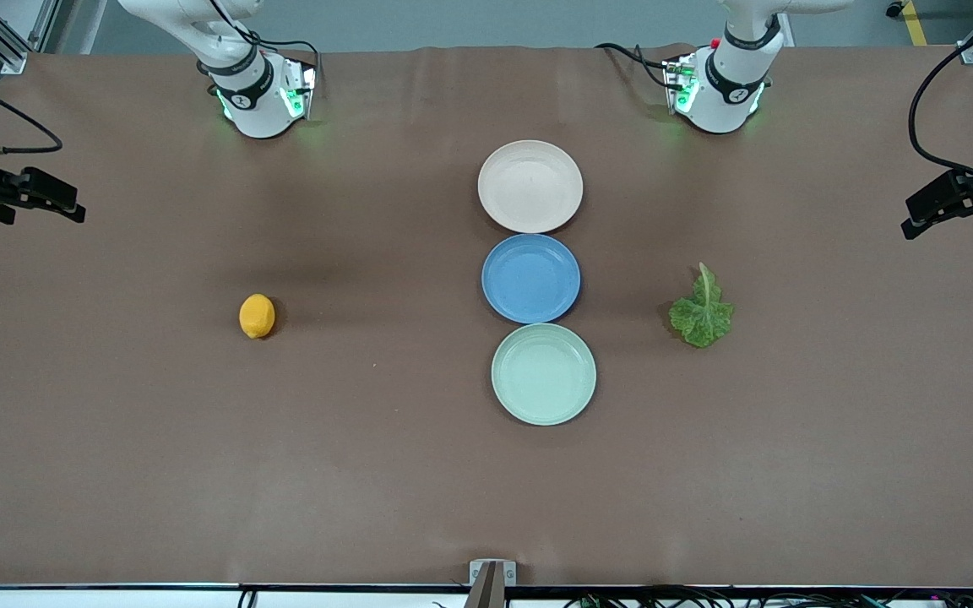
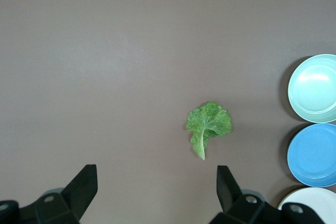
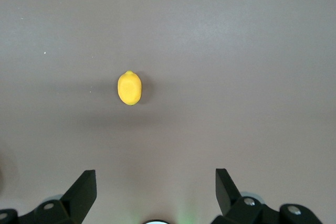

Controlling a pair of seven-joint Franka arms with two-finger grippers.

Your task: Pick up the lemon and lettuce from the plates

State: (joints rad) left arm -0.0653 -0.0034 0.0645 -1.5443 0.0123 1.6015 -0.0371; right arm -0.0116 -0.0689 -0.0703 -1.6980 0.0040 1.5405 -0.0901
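Observation:
The lemon (image 1: 257,316) lies on the bare brown table toward the right arm's end, on no plate; it also shows in the right wrist view (image 3: 129,88). The lettuce (image 1: 702,308) lies on the table toward the left arm's end, also on no plate, and shows in the left wrist view (image 2: 208,124). The beige plate (image 1: 530,186) and the mint plate (image 1: 543,373) are empty. My left gripper (image 2: 156,182) is open and empty, high over the table by the lettuce. My right gripper (image 3: 156,184) is open and empty, high over the table by the lemon. Both grippers show in the front view.
An empty blue plate (image 1: 530,278) sits between the beige and mint plates, the three in a line down the table's middle. My black grippers hang over the table's two ends (image 1: 18,194) (image 1: 959,198). The arm bases (image 1: 258,93) (image 1: 719,84) stand farthest from the front camera.

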